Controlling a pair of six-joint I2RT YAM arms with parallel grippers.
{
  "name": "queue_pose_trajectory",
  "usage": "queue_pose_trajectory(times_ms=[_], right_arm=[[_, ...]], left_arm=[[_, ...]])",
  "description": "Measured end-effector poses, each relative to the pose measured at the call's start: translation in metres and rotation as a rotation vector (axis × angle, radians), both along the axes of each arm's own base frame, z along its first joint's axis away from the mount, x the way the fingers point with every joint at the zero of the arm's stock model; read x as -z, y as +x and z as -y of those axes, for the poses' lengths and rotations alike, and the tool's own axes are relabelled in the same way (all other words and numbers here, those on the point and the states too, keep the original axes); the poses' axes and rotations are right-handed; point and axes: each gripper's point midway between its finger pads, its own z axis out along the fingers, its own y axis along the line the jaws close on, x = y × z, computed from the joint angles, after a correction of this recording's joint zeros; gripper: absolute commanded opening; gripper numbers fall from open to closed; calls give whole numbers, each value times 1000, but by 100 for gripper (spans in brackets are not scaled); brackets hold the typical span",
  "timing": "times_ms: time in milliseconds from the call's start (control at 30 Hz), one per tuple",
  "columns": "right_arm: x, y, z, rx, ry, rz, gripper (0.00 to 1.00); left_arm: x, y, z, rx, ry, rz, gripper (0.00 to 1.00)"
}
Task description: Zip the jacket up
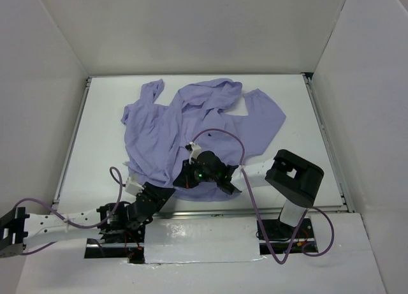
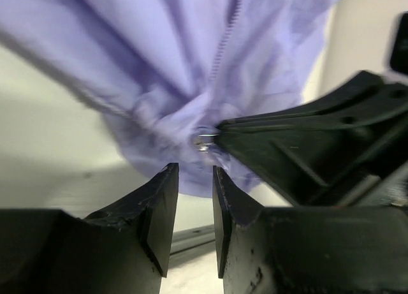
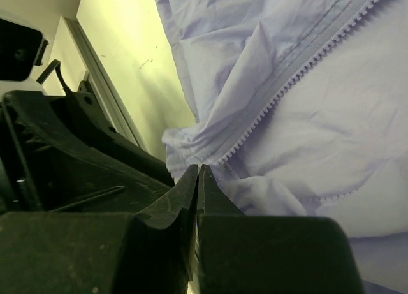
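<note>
The lavender jacket (image 1: 191, 115) lies crumpled on the white table (image 1: 102, 147), hood toward the far side. Both grippers meet at its near hem. My right gripper (image 1: 196, 169) is shut on the hem at the bottom end of the zipper (image 3: 287, 83); its jaws (image 3: 199, 168) are pressed together on the fabric. In the left wrist view the jacket (image 2: 166, 64) hangs bunched, with a small metal zipper piece (image 2: 203, 141) at the right gripper's fingertip (image 2: 255, 138). My left gripper (image 2: 194, 169) (image 1: 185, 179) is open and empty, just short of the hem.
A metal rail (image 1: 210, 212) runs along the table's near edge. White walls (image 1: 38, 83) enclose the table on three sides. A purple cable (image 1: 223, 133) loops over the jacket above the right arm. The left gripper's black body (image 3: 64, 154) crowds the right gripper.
</note>
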Motion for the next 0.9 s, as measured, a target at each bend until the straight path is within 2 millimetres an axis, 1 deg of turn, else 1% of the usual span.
queue_pose_trajectory(times_ms=[133,167,233,500,567,633,667,800,900], right_arm=[[0,-1,0,-3,2,-2,0],[0,-1,0,-3,2,-3,0],[0,-1,0,-3,2,-2,0],[-1,-1,-1,-3,4,-2,0],[-1,-1,-1,-4,4,-2,0],[-1,-1,-1,-6,4,-3,0],[-1,-1,-1,-7,5,-3,0],[-1,-2,-1,-11,6,-5,0],[-1,-3,-1,-14,6,-5,0]], left_arm=[[-17,4,5,-4,-63,38,38],[-19,4,5,-7,-71,42,36],[-20,5,4,-11,-76,47,35],[-16,5,4,-16,-58,41,36],[-13,5,3,-17,-46,34,38],[-9,4,2,-16,-34,27,44],[-8,4,2,-16,-30,24,45],[-6,3,2,-19,-31,12,45],[-6,3,2,-22,-36,9,41]])
